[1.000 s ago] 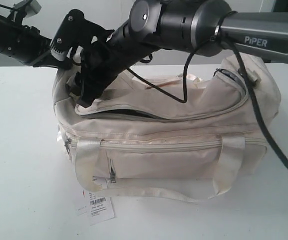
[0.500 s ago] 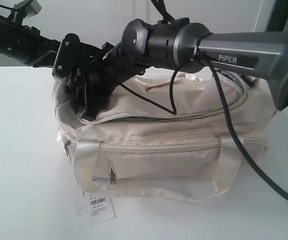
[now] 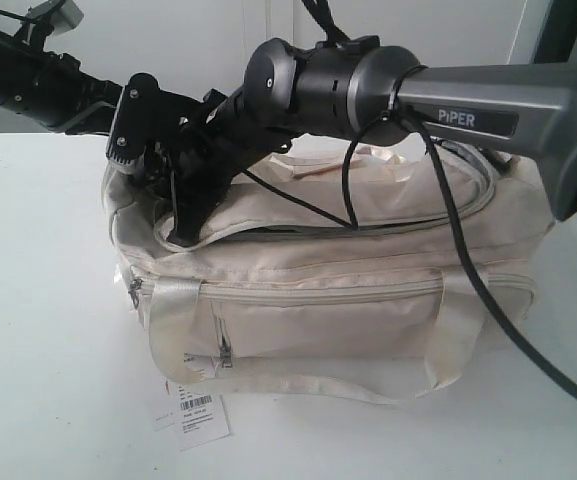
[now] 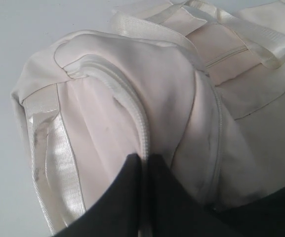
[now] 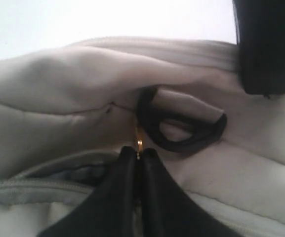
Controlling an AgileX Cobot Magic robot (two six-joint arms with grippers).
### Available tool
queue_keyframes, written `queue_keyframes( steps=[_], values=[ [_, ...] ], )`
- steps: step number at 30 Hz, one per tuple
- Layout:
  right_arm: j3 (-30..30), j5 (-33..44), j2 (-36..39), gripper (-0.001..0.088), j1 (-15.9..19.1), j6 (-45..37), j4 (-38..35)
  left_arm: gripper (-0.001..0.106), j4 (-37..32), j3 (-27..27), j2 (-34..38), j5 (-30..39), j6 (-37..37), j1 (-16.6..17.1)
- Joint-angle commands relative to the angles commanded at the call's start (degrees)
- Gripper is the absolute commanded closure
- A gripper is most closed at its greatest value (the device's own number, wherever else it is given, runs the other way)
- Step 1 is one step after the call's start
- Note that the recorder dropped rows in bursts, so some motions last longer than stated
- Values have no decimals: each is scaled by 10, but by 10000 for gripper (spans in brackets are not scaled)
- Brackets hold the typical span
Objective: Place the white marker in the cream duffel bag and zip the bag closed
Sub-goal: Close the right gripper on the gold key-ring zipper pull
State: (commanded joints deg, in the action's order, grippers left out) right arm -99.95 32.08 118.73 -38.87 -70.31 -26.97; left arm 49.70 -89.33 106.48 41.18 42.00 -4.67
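Observation:
The cream duffel bag (image 3: 368, 290) lies on the white table (image 3: 38, 330), and its curved top zipper (image 3: 298, 228) shows a thin dark slit. My right gripper (image 3: 180, 238) reaches across to the bag's left end. In the right wrist view it (image 5: 138, 150) is shut on the small gold zipper pull (image 5: 139, 143), beside a black D-ring (image 5: 182, 133). My left gripper (image 4: 143, 160) is shut on nothing against the bag's zipper seam (image 4: 132, 106) at that same end, mostly hidden behind the right arm in the exterior view. The white marker is out of view.
The right arm (image 3: 448, 100) and its cable (image 3: 468, 280) stretch over the bag's top. A white barcode tag (image 3: 196, 412) lies in front of the bag. Glossy handles (image 3: 173, 320) hang down its front.
My right arm moved down onto the bag's left end and its jaws closed on the zipper pull. The raised top flap has settled lower.

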Motion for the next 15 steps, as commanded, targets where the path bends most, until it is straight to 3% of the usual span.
queue_keyframes(
  steps=[8,15],
  values=[
    [0,13,-27,868,0,35,0,1053,0,0,0,0,1,0],
    [0,34,-46,868,0,113,1,1053,0,0,0,0,1,0]
  ],
)
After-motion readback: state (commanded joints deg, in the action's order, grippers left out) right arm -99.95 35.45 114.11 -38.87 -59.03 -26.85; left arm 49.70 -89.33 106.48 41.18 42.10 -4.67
